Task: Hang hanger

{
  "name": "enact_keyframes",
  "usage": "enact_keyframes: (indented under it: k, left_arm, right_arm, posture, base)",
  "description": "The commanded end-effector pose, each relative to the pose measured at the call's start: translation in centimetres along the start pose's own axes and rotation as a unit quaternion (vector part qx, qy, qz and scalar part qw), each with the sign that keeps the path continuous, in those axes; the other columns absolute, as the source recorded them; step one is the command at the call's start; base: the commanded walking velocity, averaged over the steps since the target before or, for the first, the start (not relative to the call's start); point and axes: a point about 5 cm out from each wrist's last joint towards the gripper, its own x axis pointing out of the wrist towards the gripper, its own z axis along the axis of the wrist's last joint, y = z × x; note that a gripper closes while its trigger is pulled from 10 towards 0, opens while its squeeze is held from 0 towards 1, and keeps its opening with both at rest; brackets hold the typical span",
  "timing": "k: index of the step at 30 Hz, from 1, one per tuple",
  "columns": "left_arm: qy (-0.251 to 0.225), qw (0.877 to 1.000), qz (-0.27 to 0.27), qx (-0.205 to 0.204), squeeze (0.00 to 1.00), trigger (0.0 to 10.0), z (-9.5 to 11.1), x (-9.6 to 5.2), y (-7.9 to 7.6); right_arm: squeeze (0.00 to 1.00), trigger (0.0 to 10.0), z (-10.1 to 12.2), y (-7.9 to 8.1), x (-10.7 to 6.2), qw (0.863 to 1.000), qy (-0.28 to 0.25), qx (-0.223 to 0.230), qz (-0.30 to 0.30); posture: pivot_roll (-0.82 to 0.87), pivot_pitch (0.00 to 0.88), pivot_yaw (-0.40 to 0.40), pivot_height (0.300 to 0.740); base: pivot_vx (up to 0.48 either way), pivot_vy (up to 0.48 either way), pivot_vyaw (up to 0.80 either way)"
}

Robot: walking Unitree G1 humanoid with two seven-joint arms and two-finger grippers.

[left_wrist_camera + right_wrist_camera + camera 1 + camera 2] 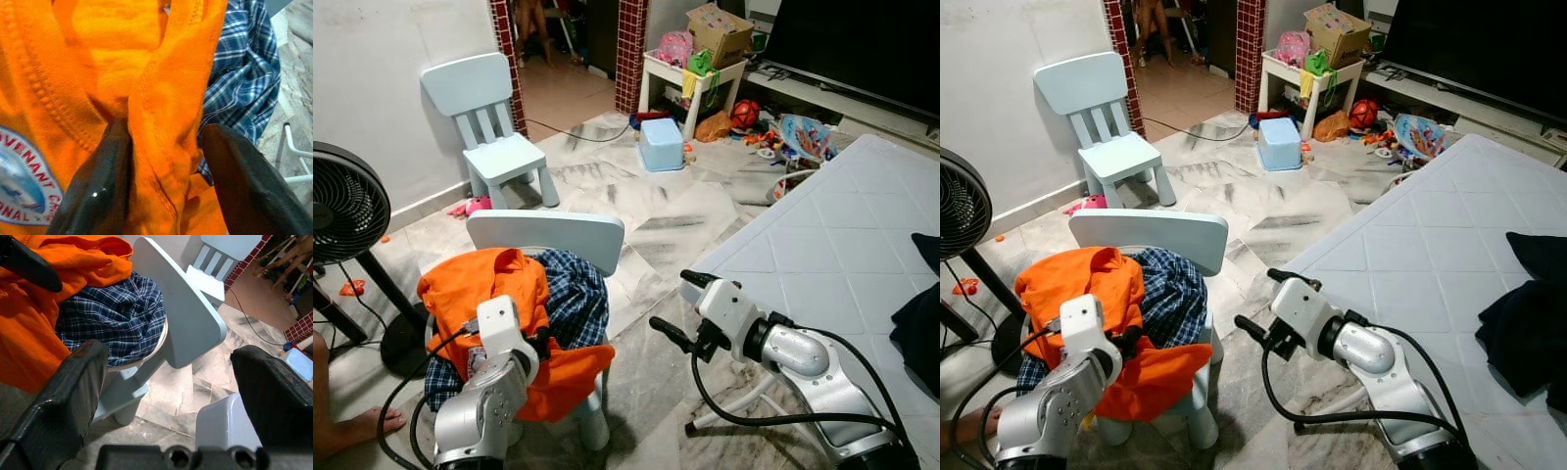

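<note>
A small pale blue chair stands in front of me, with an orange shirt and a blue plaid shirt heaped on its seat. My left gripper is pressed into the front of the orange shirt. In the left wrist view its fingers stand open with a raised fold of the orange cloth between them. My right gripper hovers open in the air just to the right of the chair, with its fingers pointing at it and nothing between them. I see no hanger.
A black fan stands on my left, and a person's foot rests on the floor below it. A white quilted surface with dark cloth lies to my right. Behind are a second blue chair, a blue box and toys.
</note>
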Motion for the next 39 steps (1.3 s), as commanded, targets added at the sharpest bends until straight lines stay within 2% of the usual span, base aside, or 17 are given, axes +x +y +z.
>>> enact_keyframes:
  k: [1,16,17,18,20,21,31,32,38,39]
  left_arm:
    - [0.007,1.000,-0.015,-0.018,0.00,0.0,-0.4,0.1,-1.3]
    - [0.006,0.999,-0.022,-0.027,0.00,0.0,-0.2,-0.6,-1.5]
    - [0.007,0.999,-0.023,-0.024,0.00,2.7,-0.1,-0.7,-1.6]
    - [0.009,0.999,-0.024,-0.023,0.00,10.0,-0.1,-0.8,-1.7]
    - [0.014,0.999,-0.028,-0.019,0.00,10.0,-0.1,-0.9,-1.8]
    - [0.016,0.999,-0.030,-0.018,1.00,10.0,-0.2,-1.0,-1.8]
    - [0.037,0.999,-0.035,0.011,1.00,10.0,-1.0,-1.7,-1.2]
    - [0.038,0.999,-0.036,0.010,0.00,10.0,-1.1,-1.8,-1.2]
    - [0.036,0.999,-0.039,0.004,0.00,10.0,-1.0,-1.9,-1.3]
    - [0.034,0.999,-0.040,0.004,0.00,8.4,-1.0,-1.9,-1.4]
  right_arm:
    - [0.00,10.0,0.2,-0.3,-0.2,1.000,-0.002,-0.009,-0.003]
    - [0.00,10.0,0.2,-0.3,-0.2,1.000,0.001,-0.013,-0.001]
    - [0.00,10.0,0.2,-0.3,-0.3,1.000,0.001,-0.013,-0.001]
    - [0.00,10.0,0.1,-0.3,-0.3,1.000,0.001,-0.013,-0.001]
    - [0.00,10.0,0.1,-0.2,-0.3,1.000,0.002,-0.013,0.000]
    - [0.00,10.0,0.1,-0.2,-0.2,1.000,0.002,-0.013,0.001]
    - [0.00,10.0,0.0,-0.3,-0.2,1.000,0.003,-0.014,0.002]
    - [0.00,10.0,0.0,-0.3,-0.2,1.000,0.003,-0.014,0.002]
    - [0.00,10.0,0.1,-0.4,-0.1,1.000,0.002,-0.015,0.003]
    - [0.00,10.0,0.1,-0.4,-0.1,1.000,0.002,-0.015,0.003]
  posture:
    - [-0.13,0.004,-0.022,0.740]
    - [-0.12,0.009,-0.023,0.740]
    - [-0.12,0.009,-0.023,0.740]
    - [-0.12,0.008,-0.024,0.740]
    - [-0.12,0.007,-0.023,0.740]
    - [-0.12,0.007,-0.023,0.740]
    - [-0.12,0.008,-0.023,0.740]
    - [-0.12,0.006,-0.023,0.740]
    - [-0.12,0.005,-0.024,0.740]
    - [-0.12,0.004,-0.024,0.740]
  base:
    - [0.000,0.000,0.00]
    - [0.000,0.000,0.00]
    - [0.000,0.000,0.00]
    - [0.000,0.000,0.00]
    - [0.000,0.000,0.00]
    - [0.000,0.000,0.00]
    - [0.000,0.000,0.00]
    - [0.000,0.000,0.00]
    - [0.000,0.000,0.00]
    - [0.000,0.000,0.00]
